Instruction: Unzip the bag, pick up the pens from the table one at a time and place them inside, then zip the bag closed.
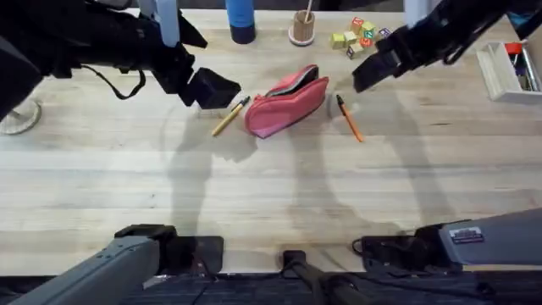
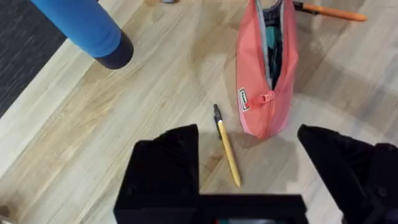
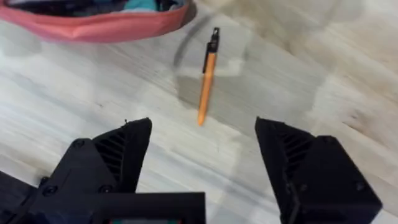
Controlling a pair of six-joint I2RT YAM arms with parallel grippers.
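The pink bag (image 1: 286, 102) lies mid-table with its zipper open, showing a teal lining (image 2: 272, 46). A yellow pen (image 1: 229, 116) rests on the table just left of it, and an orange pen (image 1: 348, 118) just right of it. My left gripper (image 1: 214, 91) hovers open above the yellow pen (image 2: 227, 154) and the bag's near end (image 2: 264, 112), holding nothing. Over the orange pen (image 3: 207, 78) my right gripper (image 1: 367, 74) hangs open, its black fingers (image 3: 121, 152) either side of the pen, with the bag's edge (image 3: 93, 25) beyond.
Along the table's far edge stand a blue bottle (image 1: 240, 19), a small cup with a stick (image 1: 302, 28) and coloured blocks (image 1: 356, 36). A white tray (image 1: 506, 72) sits at the far right. Bare wood lies in front of the bag.
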